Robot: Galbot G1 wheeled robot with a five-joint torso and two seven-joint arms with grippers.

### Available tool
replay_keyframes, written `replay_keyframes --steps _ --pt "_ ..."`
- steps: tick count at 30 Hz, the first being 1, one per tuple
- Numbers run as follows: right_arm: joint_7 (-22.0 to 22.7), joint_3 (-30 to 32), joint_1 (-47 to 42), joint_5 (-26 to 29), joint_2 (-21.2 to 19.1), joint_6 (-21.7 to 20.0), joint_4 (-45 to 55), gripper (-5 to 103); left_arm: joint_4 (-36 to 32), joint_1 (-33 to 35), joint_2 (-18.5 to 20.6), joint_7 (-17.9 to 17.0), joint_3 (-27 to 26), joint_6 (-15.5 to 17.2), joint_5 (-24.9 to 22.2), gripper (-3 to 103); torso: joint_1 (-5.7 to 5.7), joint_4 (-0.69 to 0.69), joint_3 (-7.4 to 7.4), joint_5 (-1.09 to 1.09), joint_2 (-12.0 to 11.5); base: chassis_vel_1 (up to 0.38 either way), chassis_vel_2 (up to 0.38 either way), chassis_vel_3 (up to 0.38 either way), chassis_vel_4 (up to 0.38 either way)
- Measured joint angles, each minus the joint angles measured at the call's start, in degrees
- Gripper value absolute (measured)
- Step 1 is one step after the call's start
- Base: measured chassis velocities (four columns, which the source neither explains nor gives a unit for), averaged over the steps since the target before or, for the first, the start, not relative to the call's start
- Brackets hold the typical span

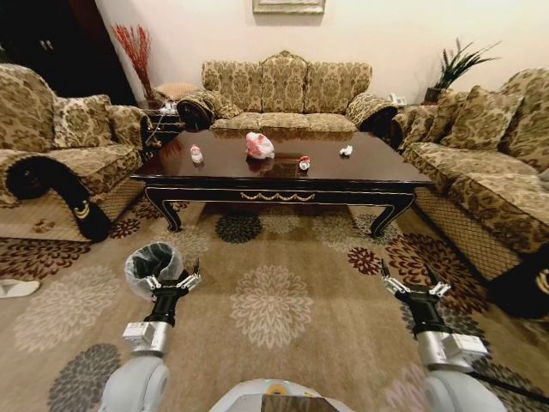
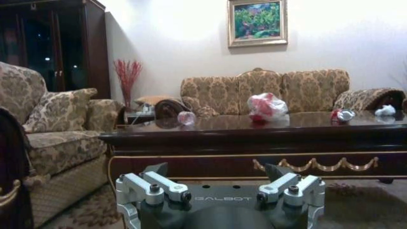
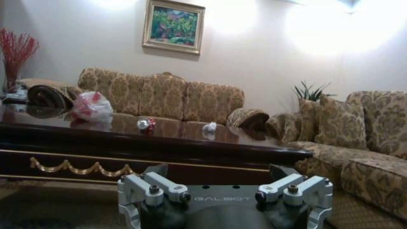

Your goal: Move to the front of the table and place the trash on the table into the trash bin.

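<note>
Nothing is binned yet: the bottle (image 1: 196, 154), plastic bag (image 1: 259, 145), wrapper (image 1: 304, 162) and paper ball (image 1: 346, 151) all lie along the table's (image 1: 360, 173) near half. The robot stands well short of its front edge. The left gripper (image 1: 172, 280) hangs beside the trash bin (image 1: 152, 265) on the carpet and the right gripper (image 1: 413, 286) is held low over the carpet, both with fingers spread and empty.

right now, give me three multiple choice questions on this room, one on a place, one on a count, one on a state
1. Where is the trash bin?
A. on the table
B. on the carpet by the left gripper
C. on the sofa

2. How many trash items lie on the table?
A. two
B. four
C. six

3. How do the right gripper's fingers stand?
A. open, empty
B. shut on the bottle
C. shut on the bag

Answers:
1. B, it stands on the carpet beside the left gripper.
2. B: bottle, bag, wrapper, paper ball.
3. A, the right gripper is spread with nothing between.
</note>
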Motion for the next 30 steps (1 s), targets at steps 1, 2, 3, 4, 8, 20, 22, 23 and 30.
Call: replay_keyframes --steps 1,2,3,4,8,20,22,23,30 --pt "-0.1 -0.1 0.0 0.0 0.0 0.0 0.0 100 0.0 0.1 -0.2 0.0 0.0 -0.2 0.2 100 0.0 0.0 0.0 0.0 0.0 0.147 0.154 -0.152 -0.156" --pt "-0.1 -0.1 0.0 0.0 0.0 0.0 0.0 100 0.0 0.1 -0.2 0.0 0.0 -0.2 0.2 100 0.0 0.0 0.0 0.0 0.0 0.147 0.154 -0.152 -0.156" --pt "-0.2 -0.1 0.0 -0.1 0.0 0.0 0.0 100 0.0 0.2 -0.3 0.0 -0.1 -0.5 0.3 100 0.0 0.0 0.0 0.0 0.0 0.192 0.154 -0.192 -0.196" --pt "-0.2 -0.2 0.0 -0.3 0.0 0.0 0.0 100 0.0 0.3 -0.4 0.1 -0.1 -0.6 0.3 100 0.0 0.0 0.0 -0.01 0.0 0.199 0.165 -0.192 -0.18" --pt "-0.4 -0.2 -0.1 -0.6 0.1 0.0 0.1 100 0.0 0.5 -0.5 0.2 -0.1 -1.0 0.6 100 0.0 0.0 0.0 -0.04 0.0 0.205 0.202 -0.201 -0.188" --pt "-1.1 -1.0 -0.6 -1.2 0.3 0.7 -0.2 100 -0.1 1.2 -1.5 0.7 -0.5 -2.4 1.0 100 0.0 0.0 0.0 0.0 0.0 0.18 0.2 -0.182 -0.186" --pt "-1.2 -1.2 -0.5 -1.5 0.3 0.7 -0.2 100 0.0 1.4 -1.6 0.8 -0.8 -2.6 0.9 100 0.0 0.0 0.0 0.01 0.0 0.176 0.171 -0.19 -0.184" --pt "-1.2 -1.2 -0.5 -1.5 0.3 0.7 -0.2 100 0.0 1.4 -1.6 0.8 -0.8 -2.6 0.9 100 0.0 0.0 0.0 0.01 0.0 0.182 0.16 -0.19 -0.184" --pt "-1.3 -1.6 -0.2 -1.9 0.3 0.5 -0.3 100 0.4 1.3 -1.4 0.8 -1.1 -2.9 0.6 100 0.0 0.0 0.0 -0.01 0.0 0.199 0.184 -0.193 -0.181"
